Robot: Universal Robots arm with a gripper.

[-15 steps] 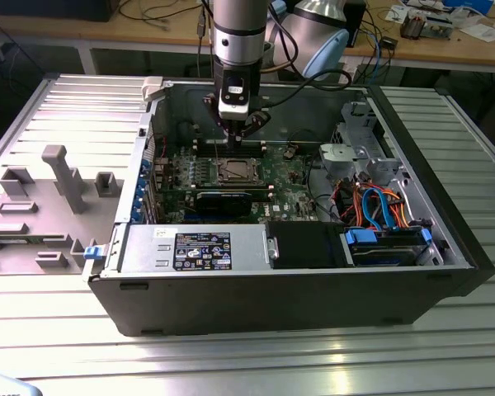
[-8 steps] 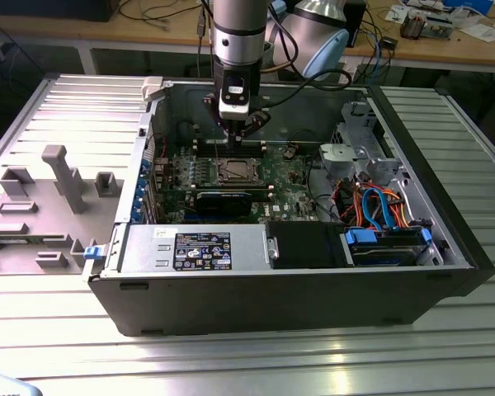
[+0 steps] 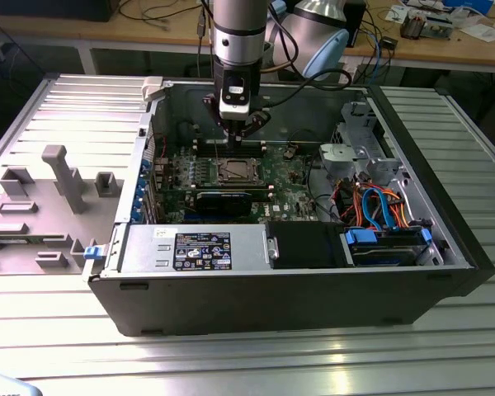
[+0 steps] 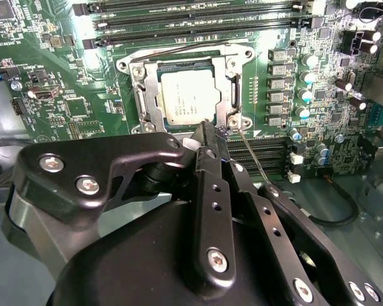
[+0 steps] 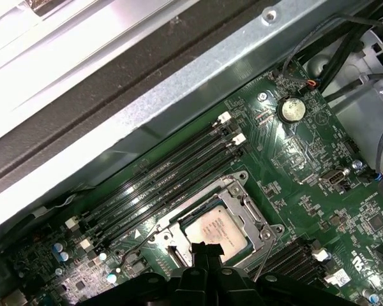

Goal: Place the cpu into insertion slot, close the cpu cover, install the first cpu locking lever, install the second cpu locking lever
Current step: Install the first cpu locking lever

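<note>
The cpu (image 4: 186, 97) lies flat in the insertion slot (image 4: 133, 69) on the green board, its silver top showing through the window of the cpu cover (image 4: 232, 81), which lies down over it. One thin wire lever (image 4: 255, 159) slants away from the socket corner over the nearby slots. Another wire lever (image 4: 204, 47) runs along the socket's opposite side. My gripper (image 4: 210, 132) is shut, with nothing visibly between its fingers, its tip by the socket's edge, to one side of the corner where the slanting lever starts. In the exterior view the gripper (image 3: 233, 132) hangs just above the cpu (image 3: 235, 171). The first wrist view has the gripper (image 5: 207, 247) at the edge of the cpu (image 5: 216, 228).
Long black memory slots (image 4: 198, 19) flank the socket. The case walls (image 3: 153, 132) enclose the board. A power supply (image 3: 202, 247) sits at the front, and a drive bay with coloured cables (image 3: 379, 206) is at the exterior view's right. A grey fixture (image 3: 62, 177) stands outside the case.
</note>
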